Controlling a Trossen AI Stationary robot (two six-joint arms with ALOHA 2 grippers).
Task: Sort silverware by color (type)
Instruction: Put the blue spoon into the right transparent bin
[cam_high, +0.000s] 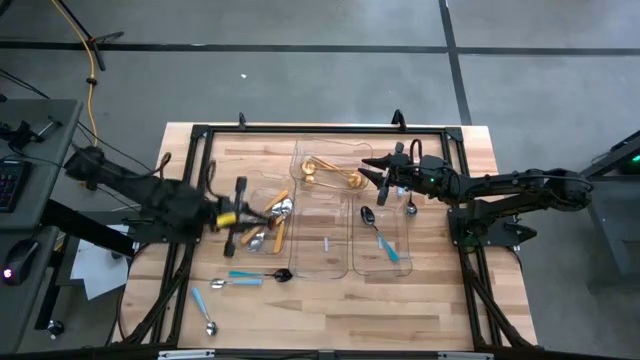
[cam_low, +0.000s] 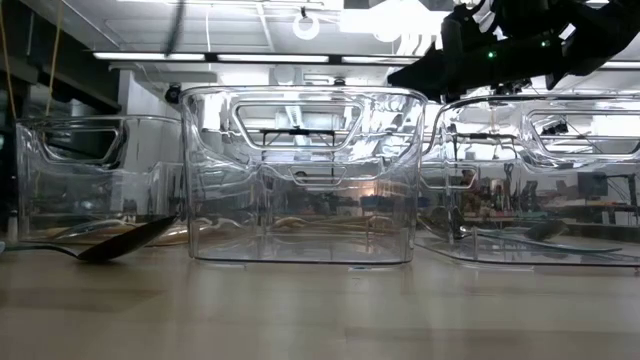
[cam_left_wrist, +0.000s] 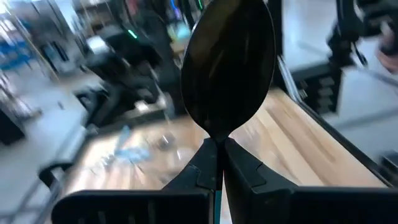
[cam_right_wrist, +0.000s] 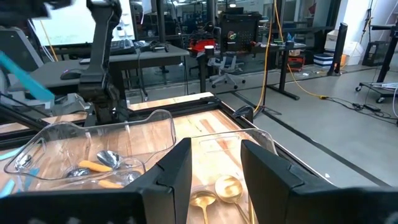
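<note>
Left gripper (cam_left_wrist: 216, 163) pinched shut on a dark spoon (cam_left_wrist: 227, 62), bowl up, above the left tray (cam_high: 262, 232); right gripper (cam_right_wrist: 214, 163) partly open over the gold spoons (cam_high: 330, 175).
Risk: thin pinch at the neck, so the spoon could pivot or slip and land with the orange-handled pieces (cam_high: 272, 208) rather than the right tray's dark teal-handled spoon (cam_high: 378, 232). Blue-handled spoons (cam_high: 205, 311) still on the table.

Wooden table (cam_high: 420, 300) carries four clear plastic trays (cam_high: 323, 255) grouped at centre. Directly on the wood, near-left of the trays: a dark teal-handled spoon (cam_high: 262, 273), and two light-blue-handled spoons (cam_high: 232, 283) (cam_high: 203, 310)
</note>
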